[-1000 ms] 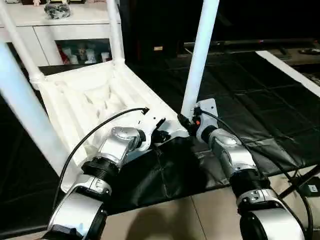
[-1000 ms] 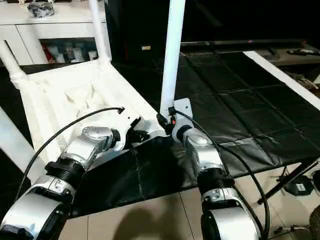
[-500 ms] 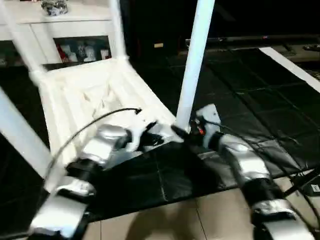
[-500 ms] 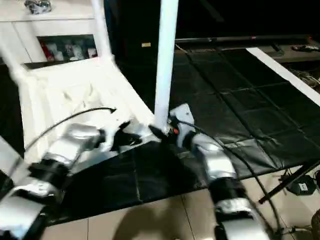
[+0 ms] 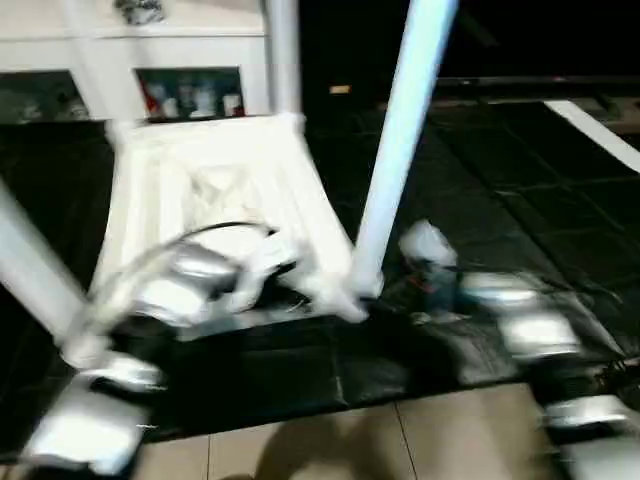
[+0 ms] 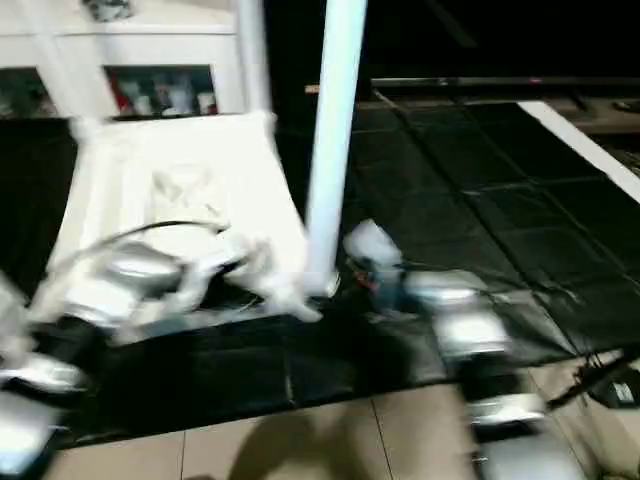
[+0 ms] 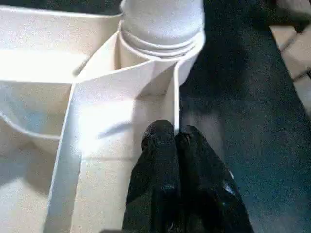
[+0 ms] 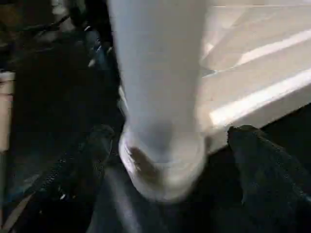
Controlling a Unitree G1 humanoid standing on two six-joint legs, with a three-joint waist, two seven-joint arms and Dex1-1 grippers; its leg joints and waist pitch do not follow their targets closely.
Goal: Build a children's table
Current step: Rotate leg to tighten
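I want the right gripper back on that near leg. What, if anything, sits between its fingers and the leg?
Nothing visible. The right gripper is open, one finger on each side of the leg near its socket, with bare gaps to both.

Head views look down; wrist views closely share one table leg [image 8: 158,97].

So the right gripper [image 8: 165,145] has let go of the near leg [image 5: 400,150]: a second ago it was right against the leg's base, now its jaws stand spread, one on each side, and the arm sits further back. The table top [image 5: 210,190] has swung round, still pinched by the left gripper [image 7: 174,138].
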